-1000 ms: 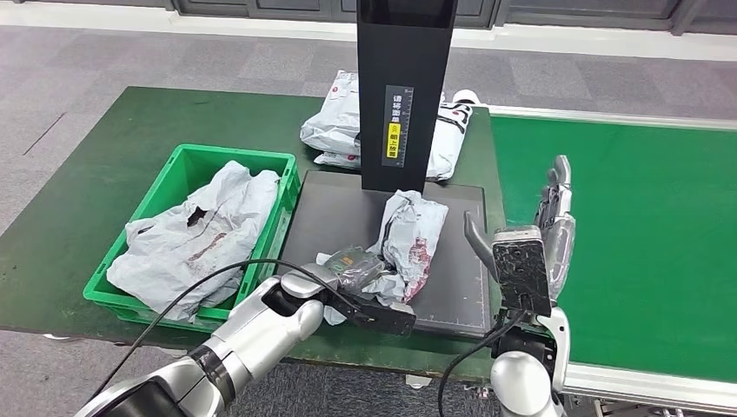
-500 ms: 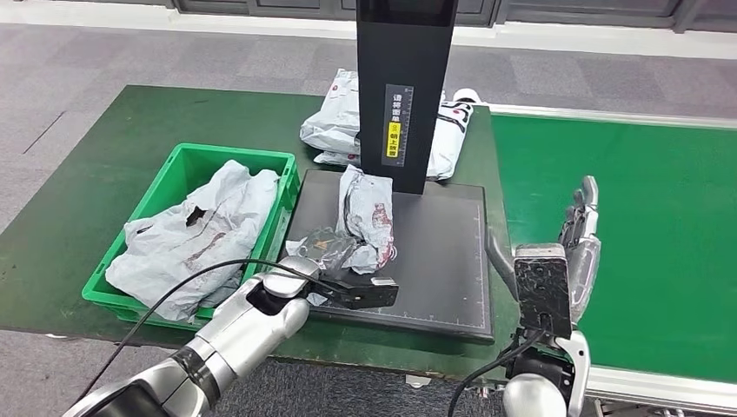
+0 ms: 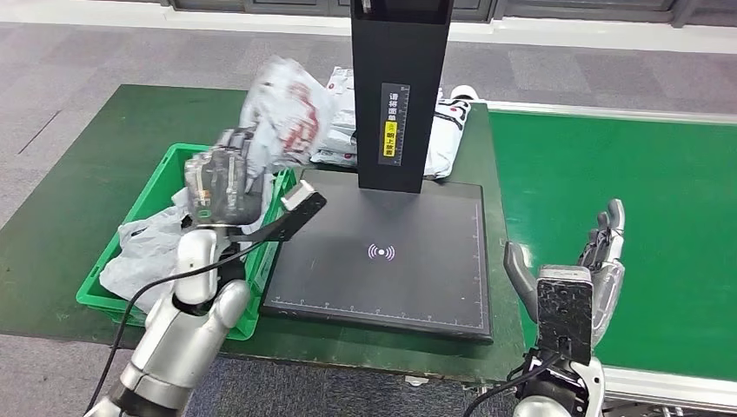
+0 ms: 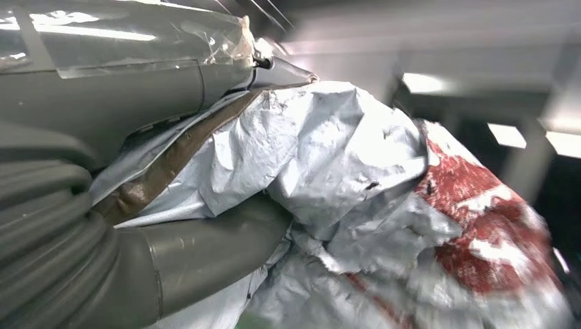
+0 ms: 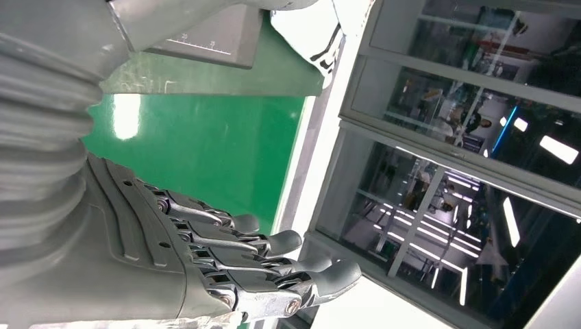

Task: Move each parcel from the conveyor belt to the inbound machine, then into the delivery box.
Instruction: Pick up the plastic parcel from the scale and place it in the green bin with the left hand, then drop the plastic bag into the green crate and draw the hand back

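My left hand [image 3: 222, 182] grips a crumpled grey parcel with red print [image 3: 285, 109], raised above the green delivery box [image 3: 265, 252]. The left wrist view has the same parcel [image 4: 384, 205] pressed against the thumb and fingers. The box holds another grey parcel [image 3: 139, 252]. The inbound machine's black scan plate [image 3: 382, 252] lies bare, its black post [image 3: 400, 87] standing at the back. My right hand [image 3: 600, 261] hovers with fingers spread over the green conveyor belt [image 3: 626, 200], holding nothing; its fingers [image 5: 274, 267] are spread.
Several white and grey parcels [image 3: 448, 130] are piled behind the black post on the dark green table [image 3: 78, 200]. Grey carpet floor surrounds the table. The conveyor's white rim [image 3: 660, 387] runs along the near right.
My left hand has lifted the parcel off the scan plate and swung it up and left over the green box. My right hand has drifted lower and to the right.
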Controlling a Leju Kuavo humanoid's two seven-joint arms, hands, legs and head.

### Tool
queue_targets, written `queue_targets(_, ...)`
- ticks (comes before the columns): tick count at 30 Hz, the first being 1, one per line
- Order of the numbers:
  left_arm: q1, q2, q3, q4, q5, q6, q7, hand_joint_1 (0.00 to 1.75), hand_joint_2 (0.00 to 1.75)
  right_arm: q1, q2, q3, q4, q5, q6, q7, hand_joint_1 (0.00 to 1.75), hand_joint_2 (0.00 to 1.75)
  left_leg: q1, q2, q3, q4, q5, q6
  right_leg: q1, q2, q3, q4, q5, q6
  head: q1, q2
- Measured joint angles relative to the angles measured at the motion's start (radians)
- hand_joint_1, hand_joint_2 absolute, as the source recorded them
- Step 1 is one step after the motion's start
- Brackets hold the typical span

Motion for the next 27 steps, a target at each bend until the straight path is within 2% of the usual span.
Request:
queue_targets(4, 0.198, 0.016, 0.225, -0.325, -0.152, 0.174, -0.027, 1.75, 1.75, 0.010, 0.000, -0.001, -0.002, -0.009, -0.003, -0.001, 0.00, 1.75, 0.000, 0.001, 0.000, -0.001, -0.001, -0.001, 0.000, 0.000, -0.001, 0.000, -0.002, -0.002, 0.000, 0.000)
queue_targets(5, 0.219, 0.016, 0.243, -0.356, -0.168, 0.186, -0.033, 1.75, 1.75, 0.010, 0.000, -0.001, -0.002, -0.011, -0.004, -0.002, 0.00, 1.75, 0.000, 0.000, 0.000, -0.001, -0.001, -0.001, 0.000, 0.000, -0.001, 0.000, -0.003, -0.002, 0.000, 0.000)
queue_targets(13, 0.262, 0.010, 0.271, -0.440, -0.272, 0.183, -0.014, 1.75, 1.75, 0.009, 0.000, -0.001, 0.012, -0.014, -0.007, -0.011, 0.00, 1.75, 0.000, 0.000, 0.000, 0.000, -0.001, -0.001, 0.000, 0.000, 0.000, 0.000, -0.002, -0.002, 0.000, 0.000)
queue_targets(16, 0.268, 0.011, 0.283, -0.452, -0.288, 0.128, 0.018, 1.75, 1.75, 0.009, 0.000, -0.001, 0.014, -0.016, -0.015, -0.012, 0.00, 1.75, 0.000, 0.000, 0.000, 0.000, -0.001, -0.001, 0.000, 0.000, -0.001, 0.000, -0.002, -0.002, 0.000, 0.000)
queue_targets(20, 0.269, 0.053, 0.291, -0.451, -0.294, 0.012, 0.098, 1.75, 1.75, 0.009, -0.003, -0.001, 0.017, -0.023, -0.021, -0.012, 0.00, 1.75, 0.001, 0.001, 0.000, -0.001, -0.001, -0.001, 0.001, 0.001, -0.001, 0.000, -0.002, -0.003, 0.000, 0.000)
queue_targets(27, 0.265, 0.117, 0.285, -0.449, -0.294, -0.026, 0.149, 1.75, 1.75, 0.009, -0.006, -0.001, 0.022, -0.024, -0.021, -0.012, 0.00, 1.75, 0.001, 0.000, 0.000, 0.000, -0.001, -0.002, 0.002, 0.000, -0.001, 0.000, -0.002, -0.003, 0.000, 0.000)
